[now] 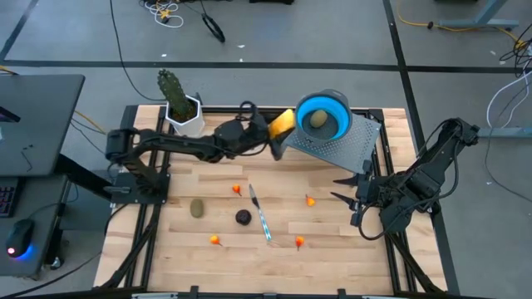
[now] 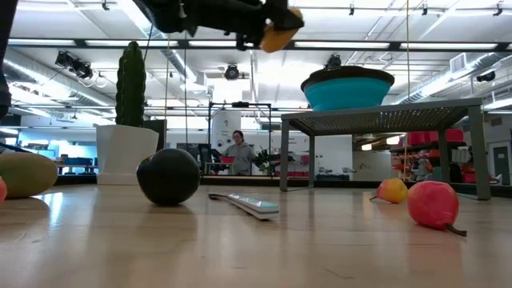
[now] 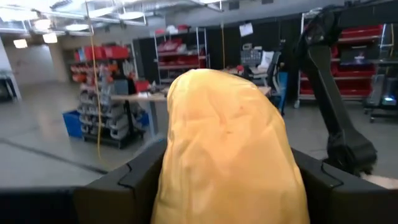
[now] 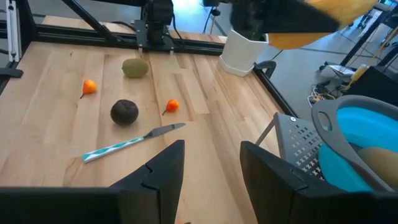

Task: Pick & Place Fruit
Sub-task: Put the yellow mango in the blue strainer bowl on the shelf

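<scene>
Yellow fruit (image 3: 227, 149), oblong with a wrinkled, matte skin, sits pinched between the two dark fingers of my left claw (image 1: 277, 131). I hold it in the air, well above the table (image 1: 332, 249), just beside the blue bowl (image 1: 323, 116).

Bowl: round, smooth, blue inside with a grey rim, standing on a perforated grey metal stand (image 1: 332, 148) at the back of the table. One olive-brown oval (image 1: 317, 121) lies inside it.

My right claw (image 1: 347, 190) hangs high at the right side of the table, fingers spread, gripping nothing.

Table: pale wood planks in a black frame. On it lie a second olive-brown oval (image 1: 197, 208), a dark purple ball (image 1: 243, 218) with a dull skin, and four tiny orange pieces (image 1: 215, 240) scattered apart. A slim knife (image 1: 260, 218) with a striped handle lies just beside the ball.

Green ribbed cactus (image 1: 172, 91) in a white pot stands at the back left corner.

Room: large hall, bright ceiling lights, red storage bins on shelves, cables on the grey floor. A person (image 2: 238, 152) sits far behind the table.
</scene>
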